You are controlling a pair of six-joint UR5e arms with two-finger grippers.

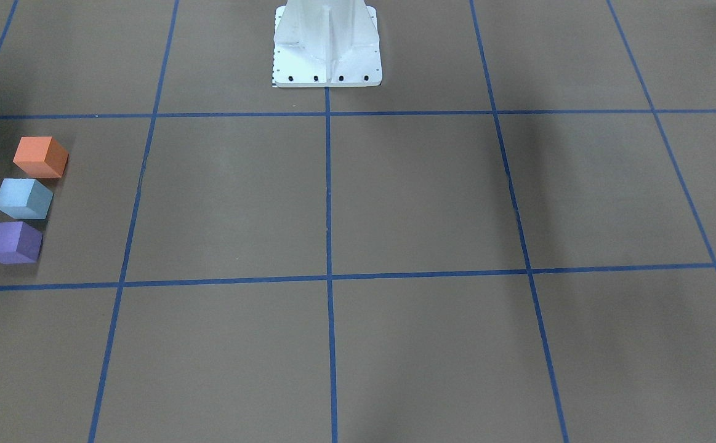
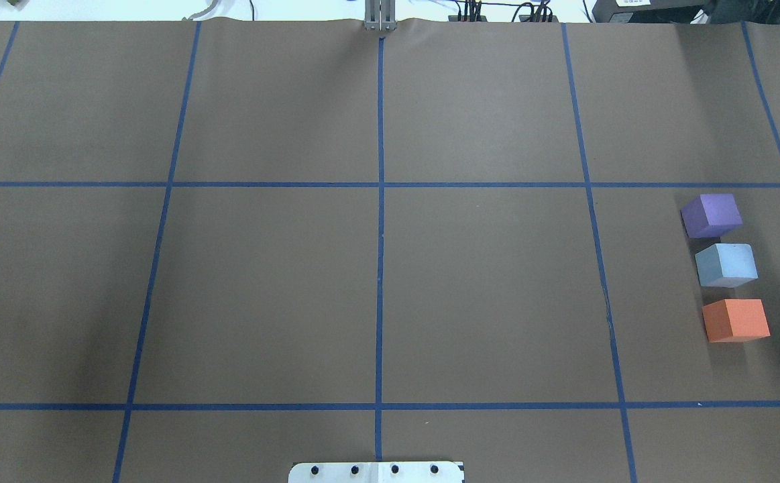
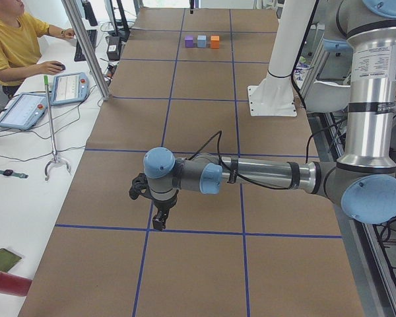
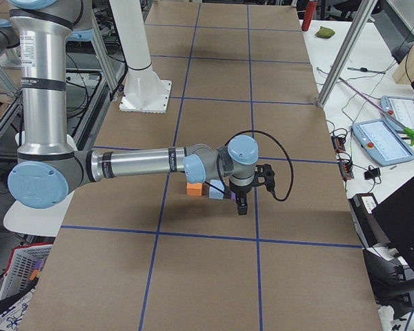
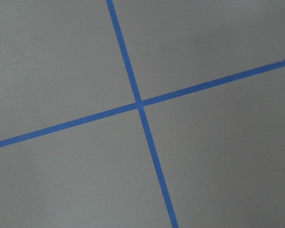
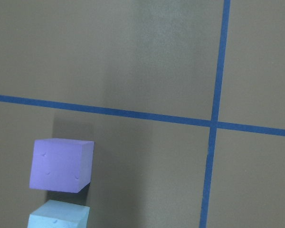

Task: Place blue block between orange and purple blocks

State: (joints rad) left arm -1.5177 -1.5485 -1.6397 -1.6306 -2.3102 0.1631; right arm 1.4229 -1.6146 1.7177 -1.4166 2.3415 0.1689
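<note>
The blue block (image 2: 726, 265) sits on the counter (image 2: 376, 288) between the orange block (image 2: 736, 320) and the purple block (image 2: 711, 215), so placement looks done. The left end effector (image 3: 159, 221) and the right end effector (image 4: 242, 205) are both spread.

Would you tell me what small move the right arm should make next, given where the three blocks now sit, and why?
Probably just lift the right gripper up and away, touching nothing. The blue block already sits in line between the purple block and the orange block, and the gripper hangs high above the table.
</note>
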